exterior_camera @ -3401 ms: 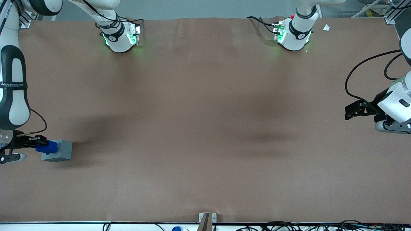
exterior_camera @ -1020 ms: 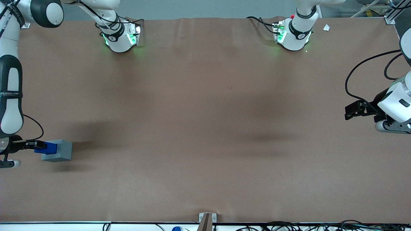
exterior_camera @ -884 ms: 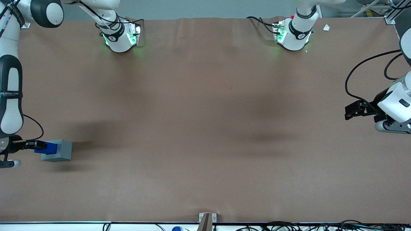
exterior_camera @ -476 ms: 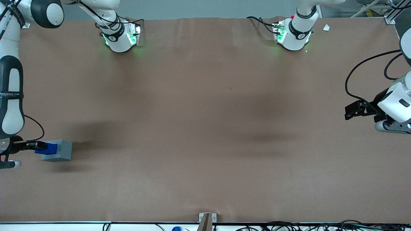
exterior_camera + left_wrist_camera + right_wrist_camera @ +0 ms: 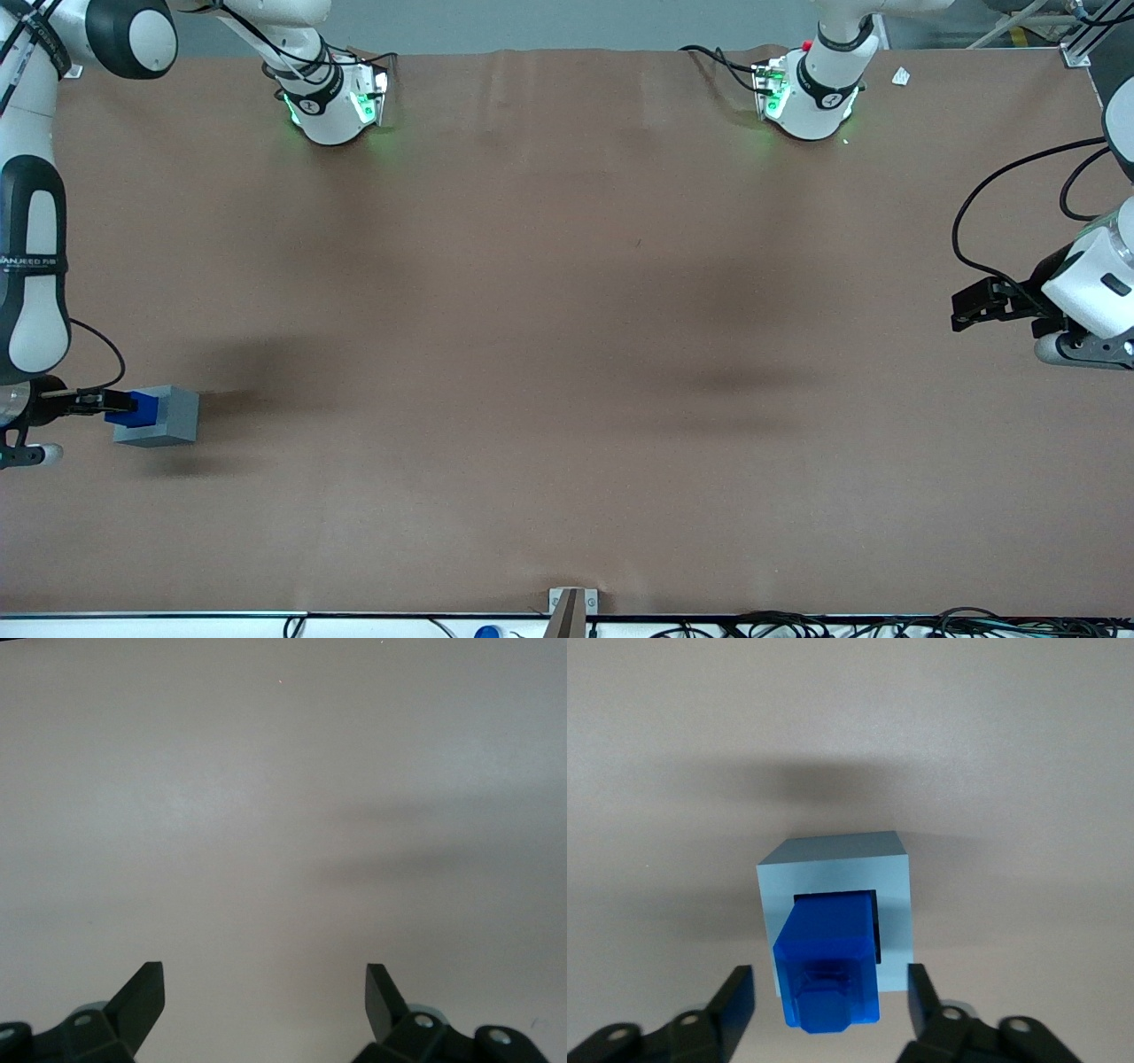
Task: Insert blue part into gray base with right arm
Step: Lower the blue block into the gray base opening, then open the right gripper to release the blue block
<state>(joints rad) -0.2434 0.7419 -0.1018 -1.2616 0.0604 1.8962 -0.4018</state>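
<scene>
— Fingers [image 5: 741, 1001] of the right arm's gripper [image 5: 827, 1003]: what are they doing?

— Spread wide, one on each side of the blue part [image 5: 828, 970], not touching it. The gripper hangs directly above.

— Where is the part?

— Standing in the square recess of the gray base [image 5: 833, 870], near the desk [image 5: 567, 354] edge at the working arm's end, its upper portion sticking up.

— So which step?

— Release, I'd judge. Next: lift the gripper straight away without nudging the part.
</scene>
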